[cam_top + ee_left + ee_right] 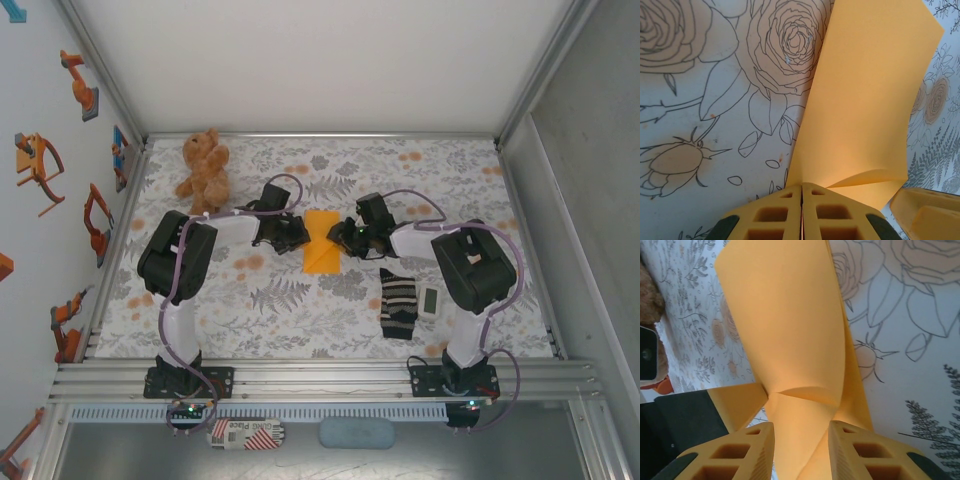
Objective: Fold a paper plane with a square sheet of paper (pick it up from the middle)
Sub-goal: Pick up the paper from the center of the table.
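The square sheet of paper, orange-yellow and folded narrower with a raised flap, lies mid-table between both arms. My left gripper is at its left edge. In the left wrist view that gripper is shut on the sheet's near edge, and the paper curls upward from the pinch. My right gripper is at the sheet's right side. In the right wrist view its jaws stand apart with the folded paper running between them.
A brown teddy bear sits at the back left. A striped black-and-white sock and a small white device lie near the right arm. Enclosure walls bound the floral tabletop.
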Controlling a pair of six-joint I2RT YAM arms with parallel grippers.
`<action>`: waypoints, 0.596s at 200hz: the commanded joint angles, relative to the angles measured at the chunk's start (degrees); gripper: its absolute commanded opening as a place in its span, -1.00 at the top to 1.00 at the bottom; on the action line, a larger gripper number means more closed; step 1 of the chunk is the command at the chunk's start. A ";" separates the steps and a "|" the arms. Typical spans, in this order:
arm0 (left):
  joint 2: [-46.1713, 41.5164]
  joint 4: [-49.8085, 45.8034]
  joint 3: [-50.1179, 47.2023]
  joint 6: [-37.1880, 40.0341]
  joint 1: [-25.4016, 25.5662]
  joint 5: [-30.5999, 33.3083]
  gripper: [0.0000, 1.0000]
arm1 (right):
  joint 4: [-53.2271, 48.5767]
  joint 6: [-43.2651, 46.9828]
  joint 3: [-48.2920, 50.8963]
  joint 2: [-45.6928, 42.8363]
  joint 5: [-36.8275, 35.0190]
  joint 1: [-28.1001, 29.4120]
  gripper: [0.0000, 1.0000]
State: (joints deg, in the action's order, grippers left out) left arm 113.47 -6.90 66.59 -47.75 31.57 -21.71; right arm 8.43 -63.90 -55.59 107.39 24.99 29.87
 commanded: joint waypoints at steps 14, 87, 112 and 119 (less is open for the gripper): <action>1.49 -1.62 -1.28 0.29 0.03 1.04 0.85 | -0.01 -1.09 1.28 -0.44 -2.36 0.45 0.34; 1.23 -1.72 -1.33 0.22 0.04 0.93 0.85 | 2.10 -0.96 -1.07 2.72 0.91 0.72 0.52; 1.05 -1.76 -1.38 0.22 0.04 0.93 0.85 | 3.29 -1.31 -1.01 3.16 1.57 0.76 0.53; 0.97 -1.78 -1.37 0.22 0.03 0.97 0.85 | 3.66 -1.32 -0.92 3.17 1.64 0.76 0.56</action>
State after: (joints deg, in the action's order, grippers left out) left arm 113.47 -6.87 66.57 -47.77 31.55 -21.71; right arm 10.13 -64.75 -55.18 109.51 25.93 30.20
